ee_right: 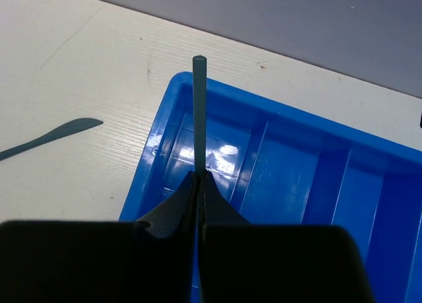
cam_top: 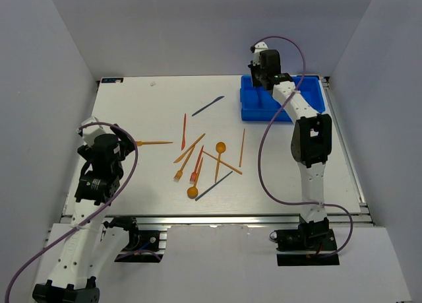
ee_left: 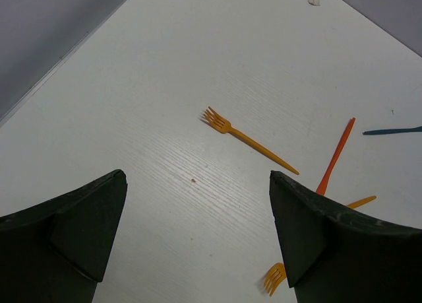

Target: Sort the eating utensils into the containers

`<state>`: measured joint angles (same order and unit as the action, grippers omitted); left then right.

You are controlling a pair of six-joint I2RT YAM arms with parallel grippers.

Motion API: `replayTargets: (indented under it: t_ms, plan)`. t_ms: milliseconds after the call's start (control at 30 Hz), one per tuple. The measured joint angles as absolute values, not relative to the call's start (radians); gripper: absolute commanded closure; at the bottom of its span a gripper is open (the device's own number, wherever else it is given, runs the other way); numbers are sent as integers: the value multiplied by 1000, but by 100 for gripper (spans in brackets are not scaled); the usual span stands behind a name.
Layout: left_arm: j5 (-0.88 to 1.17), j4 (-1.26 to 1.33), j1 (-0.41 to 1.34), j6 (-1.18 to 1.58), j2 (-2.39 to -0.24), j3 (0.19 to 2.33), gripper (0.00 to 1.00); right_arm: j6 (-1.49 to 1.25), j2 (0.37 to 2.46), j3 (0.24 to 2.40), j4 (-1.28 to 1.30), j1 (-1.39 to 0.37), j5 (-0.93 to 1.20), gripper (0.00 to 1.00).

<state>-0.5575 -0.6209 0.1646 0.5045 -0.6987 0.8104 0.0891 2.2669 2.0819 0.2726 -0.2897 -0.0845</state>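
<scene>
Cutlery on this rig is thin plastic in orange, red-orange and dark grey-blue: slim knives, small forks and round-bowled spoons. One grey-blue utensil [ee_right: 199,111] is clamped between the closed fingers of the right gripper [ee_right: 199,179]. Its straight handle pokes out over the leftmost compartment, as the wrist view shows it, of the bright blue tray [ee_right: 283,177], which sits at the far right of the white table [cam_top: 132,111]. The rest lie loose around the table's middle, several crossing one another. Eleven loose pieces can be counted from above: a far dark knife [cam_top: 208,105], a near dark knife [cam_top: 214,185], a red-orange knife [cam_top: 183,131], a red-orange fork [cam_top: 196,166], a lone orange fork [ee_left: 247,138], a second orange fork [cam_top: 181,168], two orange spoons [cam_top: 220,147], and three slim orange pieces [cam_top: 242,148] too thin to name. The tray has four side-by-side compartments. The left gripper [ee_left: 196,177] hangs with its jaws spread wide and nothing between them, just short of the lone orange fork. The held utensil's working end is buried in the fingers, so its kind cannot be told. From above, the right arm covers part of the tray.
</scene>
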Motion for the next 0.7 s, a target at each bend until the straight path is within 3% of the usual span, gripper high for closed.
replayTargets:
  t_ms: [467, 633, 700]
  plan:
    - [-542, -620, 165, 501, -691, 810, 2, 88, 2289, 2071, 180, -292, -74, 100]
    - [-538, -620, 165, 498, -690, 809, 2, 89, 2288, 1958, 121, -292, -76, 99]
    - [-534, -619, 165, 497, -689, 808, 2, 87, 2284, 1904, 110, -292, -76, 80]
